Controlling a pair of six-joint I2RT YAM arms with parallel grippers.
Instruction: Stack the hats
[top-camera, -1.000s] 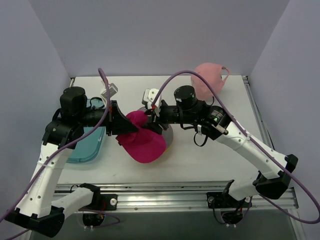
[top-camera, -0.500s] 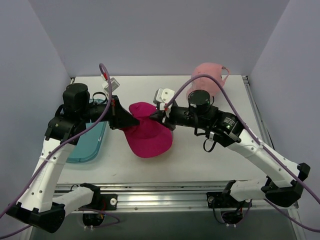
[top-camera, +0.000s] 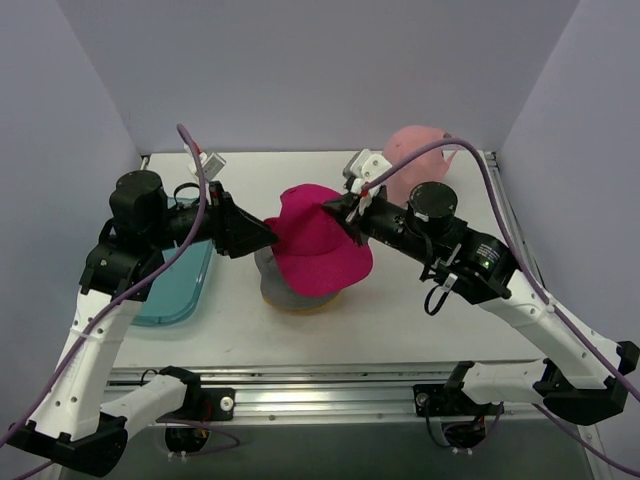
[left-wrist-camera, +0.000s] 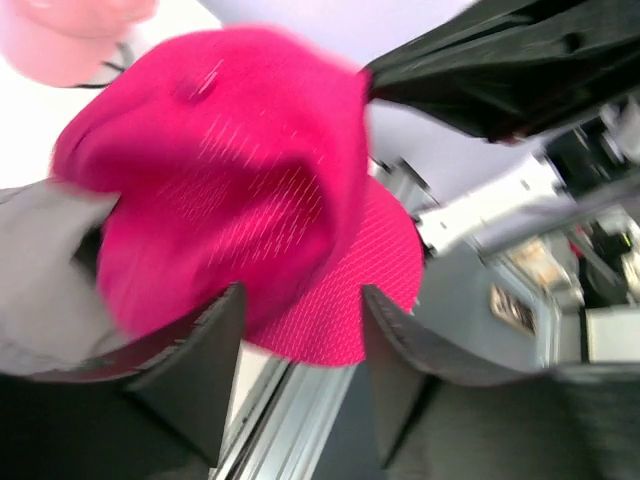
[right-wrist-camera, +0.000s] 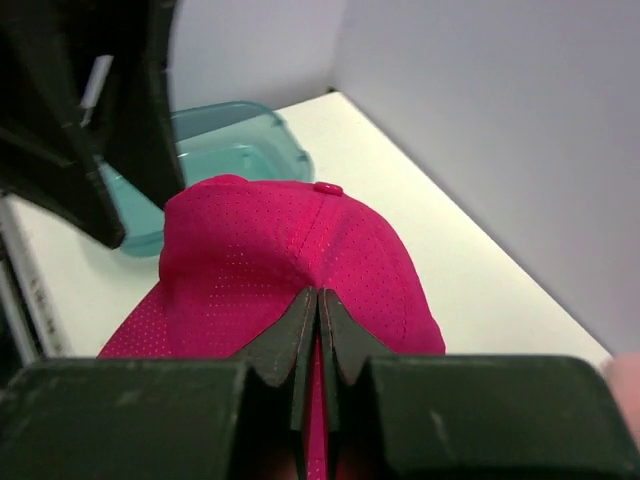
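Note:
The magenta baseball cap (top-camera: 318, 245) hangs over a grey bucket hat (top-camera: 272, 288) in the middle of the table, and a thin yellow edge (top-camera: 300, 306) shows under the grey one. My right gripper (top-camera: 340, 210) is shut on the cap's fabric at its back right; in the right wrist view the gripper (right-wrist-camera: 318, 292) pinches a fold of the cap (right-wrist-camera: 270, 260). My left gripper (top-camera: 266, 236) stands open at the cap's left side. In the left wrist view that gripper (left-wrist-camera: 300, 300) has its jaws apart, the cap (left-wrist-camera: 250, 180) just beyond them. The light pink cap (top-camera: 415, 150) sits at the back right.
A translucent teal tray (top-camera: 185, 285) lies at the left under my left arm, also seen in the right wrist view as the tray (right-wrist-camera: 240, 140). Grey walls close in the table on three sides. A metal rail (top-camera: 330, 378) runs along the near edge.
The magenta cap has been lifted a little and to the right, uncovering part of the grey hat. My left gripper has opened and let go of it. My right gripper shut on it and holds it alone.

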